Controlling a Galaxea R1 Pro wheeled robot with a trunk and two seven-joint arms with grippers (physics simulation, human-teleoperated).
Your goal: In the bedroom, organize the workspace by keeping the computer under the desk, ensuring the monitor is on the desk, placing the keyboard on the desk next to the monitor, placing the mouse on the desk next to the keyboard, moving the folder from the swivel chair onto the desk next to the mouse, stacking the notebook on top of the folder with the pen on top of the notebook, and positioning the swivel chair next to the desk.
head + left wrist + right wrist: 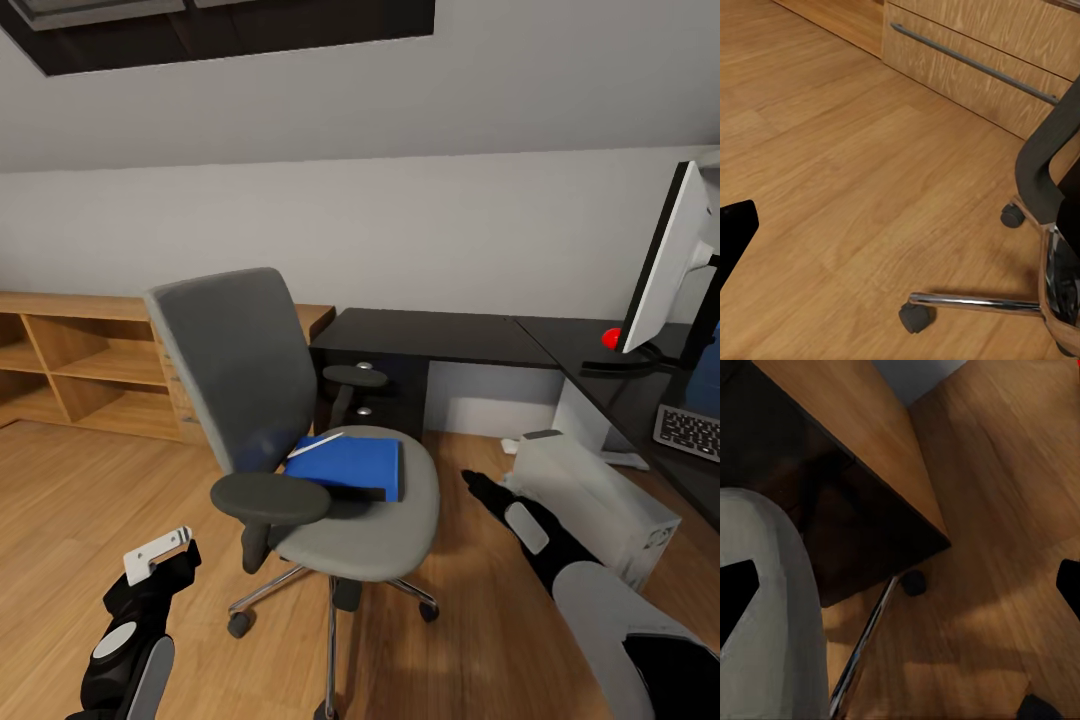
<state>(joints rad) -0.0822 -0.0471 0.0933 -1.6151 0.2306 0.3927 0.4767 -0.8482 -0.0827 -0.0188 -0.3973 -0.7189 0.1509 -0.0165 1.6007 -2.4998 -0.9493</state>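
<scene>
The grey swivel chair (300,440) stands on the floor in front of the black desk (430,335). The blue folder (348,465) lies on its seat, with a thin white strip across its far corner; I cannot tell if that is the pen. The monitor (665,265) and keyboard (688,430) are on the desk at right, and the grey computer (595,500) sits on the floor beside it. Mouse and notebook are out of view. My left gripper (160,560) (900,225) hangs open, low and left of the chair. My right gripper (478,487) (900,585) is open between seat and computer.
Light-wood shelving (70,360) lines the left wall, and its drawer front (967,60) lies past the chair's chrome base (982,304). A red object (611,338) rests near the monitor stand. Wooden floor (80,500) spreads to the left.
</scene>
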